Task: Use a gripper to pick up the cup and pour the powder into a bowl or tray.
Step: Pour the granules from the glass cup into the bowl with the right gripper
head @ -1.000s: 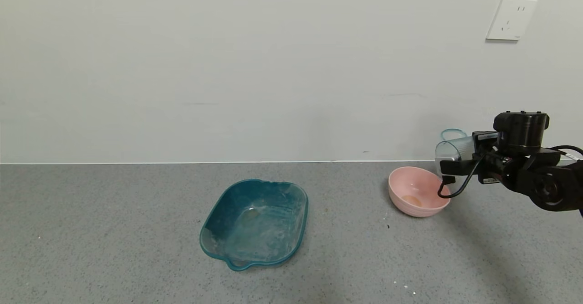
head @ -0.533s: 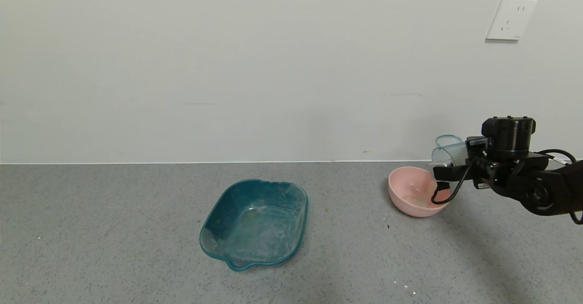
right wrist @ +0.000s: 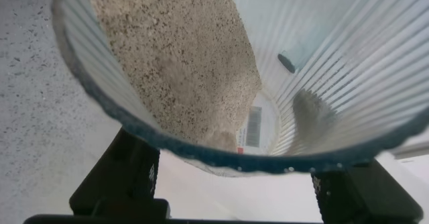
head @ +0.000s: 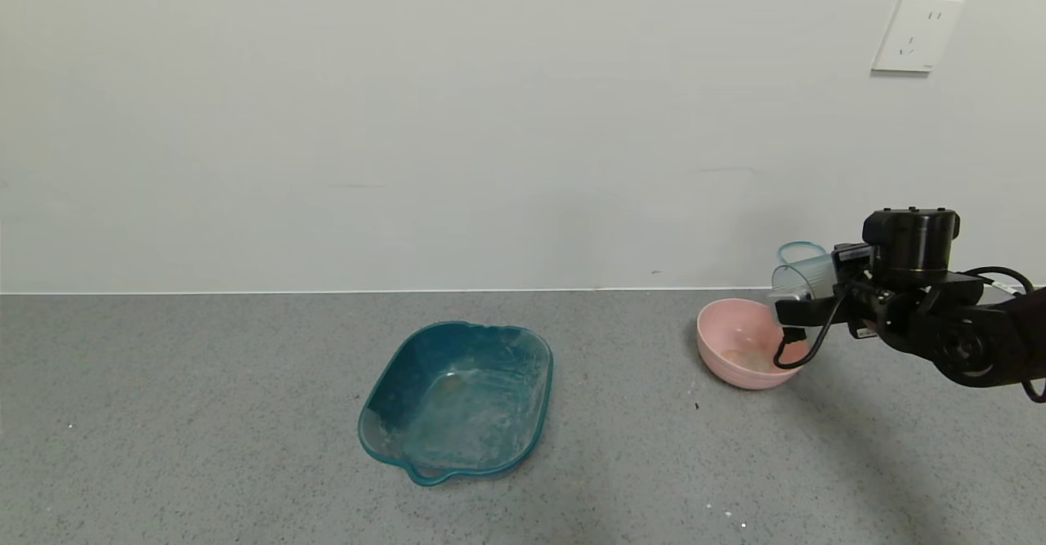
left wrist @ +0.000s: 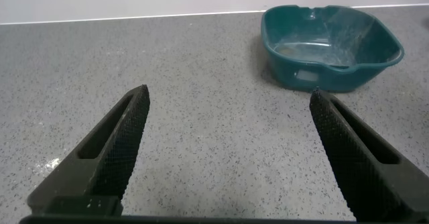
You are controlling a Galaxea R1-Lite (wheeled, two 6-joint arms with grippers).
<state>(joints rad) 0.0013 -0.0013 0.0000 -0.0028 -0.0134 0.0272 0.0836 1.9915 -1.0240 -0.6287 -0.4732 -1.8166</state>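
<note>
At frame right, the right pincer (head: 805,310) is gripping the cup (head: 799,278); it should be tilting slowly over the bowl (head: 739,343).

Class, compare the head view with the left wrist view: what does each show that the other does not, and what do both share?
Head view only: the right gripper holding the cup tipped over the pink bowl, plus a wall socket. Left wrist view only: the left gripper, fingers spread wide above the counter. Both: the teal tray on the grey counter.
</note>
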